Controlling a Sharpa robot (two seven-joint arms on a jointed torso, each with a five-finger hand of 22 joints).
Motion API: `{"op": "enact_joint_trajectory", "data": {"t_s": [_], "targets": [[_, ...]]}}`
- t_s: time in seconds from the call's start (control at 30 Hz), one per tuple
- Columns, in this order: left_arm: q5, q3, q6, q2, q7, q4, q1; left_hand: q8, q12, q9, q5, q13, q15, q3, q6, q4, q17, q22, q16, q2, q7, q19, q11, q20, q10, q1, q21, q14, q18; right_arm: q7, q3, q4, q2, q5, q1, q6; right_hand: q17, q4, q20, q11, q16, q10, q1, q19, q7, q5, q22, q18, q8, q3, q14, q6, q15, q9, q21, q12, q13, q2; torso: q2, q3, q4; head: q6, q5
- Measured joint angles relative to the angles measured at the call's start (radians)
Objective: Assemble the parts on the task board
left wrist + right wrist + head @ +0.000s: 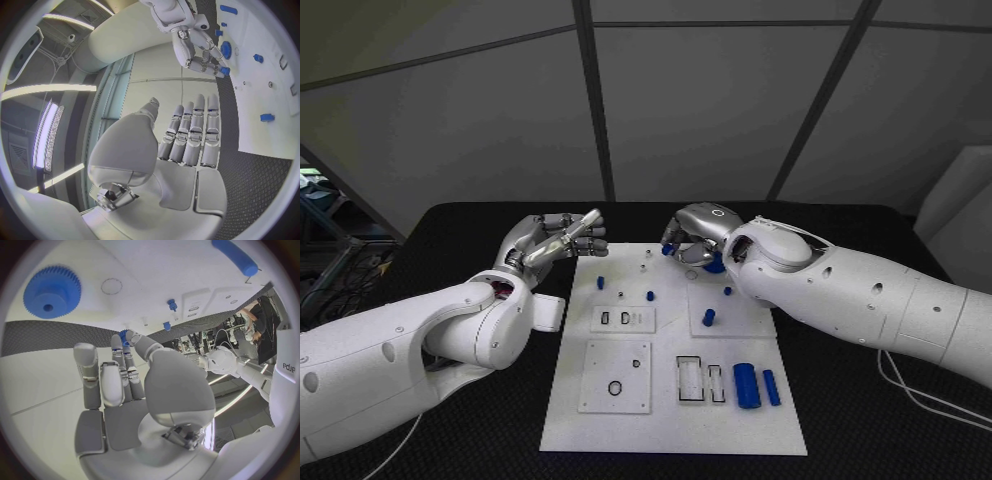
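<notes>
Task board: white flat plastic plate (672, 400) lay in the middle of the black table (877, 420), with small blue parts scattered over it.
Blue gear: a round toothed blue wheel (52, 291) sat at the board's far right, just beside the right hand.
Right hand: silver many-fingered right hand (697, 237) hovered over the far right of the board, a small blue piece (124, 334) at its fingertips; whether it was truly pinched, I could not tell.
Left hand: silver left hand (563, 238) was off the board's far left edge, fingers straight and together, holding nothing.
Near right: two blue cylinders (757, 385) lay untouched beside empty slots.
Risk: a loose fingertip hold could drop the piece; it might roll among the blue pegs (651, 296).
Cause: the hand hid part of the small blue piece from above, so misalignment could go unnoticed.
</notes>
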Motion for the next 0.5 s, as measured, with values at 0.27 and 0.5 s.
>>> {"op": "enact_joint_trajectory", "data": {"t_s": [0.27, 0.5], "targets": [[0.0, 0.0, 0.003, 0.0, -0.001, 0.001, 0.0, 0.0, 0.0, 0.0, 0.0, 0.0, 0.0, -0.001, 0.0, 0.001, 0.0, 0.0, -0.002, 0.0, 0.0, 0.0, 0.0, 0.0, 0.0, 0.0, 0.0, 0.0, 0.0, -0.005, 0.0, -0.053, 0.055, 0.012, 0.0, -0.003, 0.002, 0.004, 0.0, 0.0, 0.0, 0.0, 0.0, 0.0, 0.001, -0.004, 0.0, 0.0, -0.002, -0.001, 0.0, -0.002, 0.0, 0.0, 0.003, 0.0, 0.0, 0.0, 0.002, -0.0006, 0.0013, -0.004, 0.005], [0.0, 0.0, 0.004, 0.0, -0.002, 0.002, 0.001, 0.0, 0.0, 0.0, 0.0, 0.0, 0.0, -0.001, 0.0, 0.001, 0.0, 0.0, -0.002, 0.0, 0.0, 0.0, 0.0, 0.0, 0.0, 0.0, 0.0, 0.0, 0.0, -0.008, 0.0, -0.092, 0.089, 0.018, 0.0, 0.002, 0.002, 0.006, 0.0, 0.0, 0.005, 0.0, 0.0, 0.0, 0.0, -0.009, 0.0, 0.0, -0.006, 0.001, 0.0, -0.003, 0.0, 0.0, 0.004, 0.0, 0.0, -0.001, 0.004, -0.0012, 0.0021, -0.005, 0.005]]}}
